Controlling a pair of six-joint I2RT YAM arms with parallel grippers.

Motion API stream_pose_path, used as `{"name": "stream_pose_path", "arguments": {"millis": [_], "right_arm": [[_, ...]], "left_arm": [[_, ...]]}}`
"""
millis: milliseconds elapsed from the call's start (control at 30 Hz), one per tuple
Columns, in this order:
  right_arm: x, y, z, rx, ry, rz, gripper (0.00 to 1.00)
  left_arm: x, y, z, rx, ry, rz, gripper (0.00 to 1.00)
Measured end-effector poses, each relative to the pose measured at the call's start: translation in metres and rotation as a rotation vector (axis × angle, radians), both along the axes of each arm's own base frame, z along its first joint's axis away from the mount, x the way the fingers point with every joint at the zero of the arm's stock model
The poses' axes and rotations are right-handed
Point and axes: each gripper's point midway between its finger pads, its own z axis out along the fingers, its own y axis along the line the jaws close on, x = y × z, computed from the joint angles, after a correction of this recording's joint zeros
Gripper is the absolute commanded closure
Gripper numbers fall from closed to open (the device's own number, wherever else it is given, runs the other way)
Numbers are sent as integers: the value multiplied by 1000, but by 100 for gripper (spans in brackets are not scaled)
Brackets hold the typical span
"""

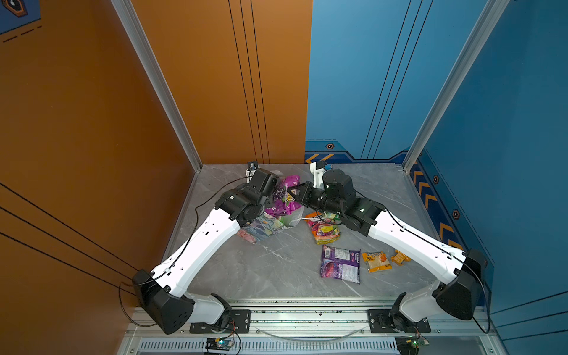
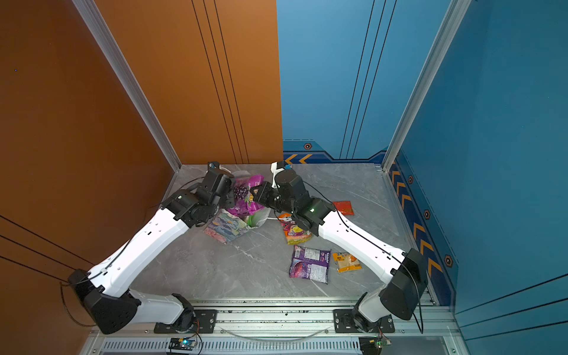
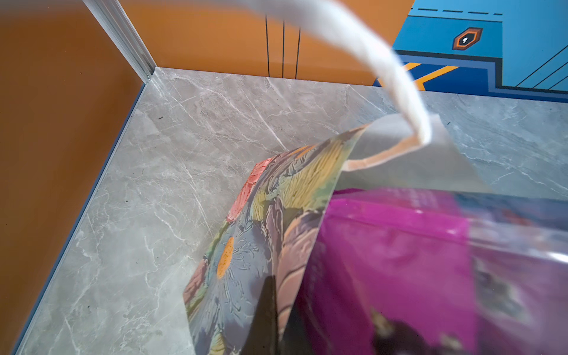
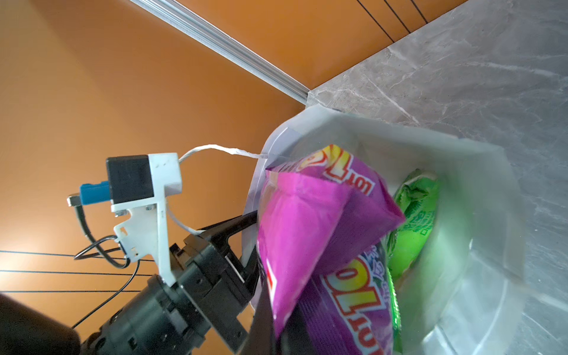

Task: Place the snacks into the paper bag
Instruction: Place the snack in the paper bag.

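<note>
While the right gripper (image 1: pixel 290 193) is clamping the magenta grape packet (image 1: pixel 284 204) in the mouth of the paper bag (image 1: pixel 261 229) at frame centre, the left gripper (image 4: pixel 250 242) is pinching the bag's rim.

Tabletop (image 1: pixel 276 270): grey marble-look slab, smooth, faint sheen.
Paper bag (image 3: pixel 246 276): paper; floral print outside with raised brush-stroke texture, plain matt white inside.
Cord handle (image 3: pixel 399 80): white twisted cord, fibrous.
Magenta packet (image 4: pixel 307 221), green packet (image 4: pixel 415 209), purple packet (image 1: pixel 340 264): crinkly plastic film, glossy.
Arm shells (image 1: pixel 199 246): smooth white plastic.
Frame rail (image 1: pixel 153 76): ribbed bare metal.
Wall panels (image 1: pixel 76 123): matt, smooth.
</note>
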Motion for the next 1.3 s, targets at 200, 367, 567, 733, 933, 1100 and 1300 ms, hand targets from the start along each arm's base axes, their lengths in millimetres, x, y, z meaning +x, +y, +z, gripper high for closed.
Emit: {"name": "stream_pose_path", "arguments": {"millis": [200, 367, 567, 733, 933, 1100, 1300], "right_arm": [[2, 3, -5, 8, 25, -7, 100], [6, 11, -21, -32, 54, -11, 100], [8, 28, -46, -95, 92, -4, 100], [9, 32, -72, -161, 128, -10, 100], [10, 28, -83, -220, 133, -30, 100], [15, 34, -85, -249, 117, -43, 100], [18, 44, -108, -283, 145, -36, 100]], "left_arm": [[-4, -5, -1, -12, -8, -3, 100], [-11, -13, 0, -22, -23, -10, 100], [-17, -18, -3, -24, -28, -13, 100], [-19, -21, -2, -34, -40, -16, 100], [-21, -20, -5, -44, -42, -11, 100], [-21, -20, -6, -57, -46, -5, 100], [-22, -22, -4, -87, -54, -6, 100]]}}
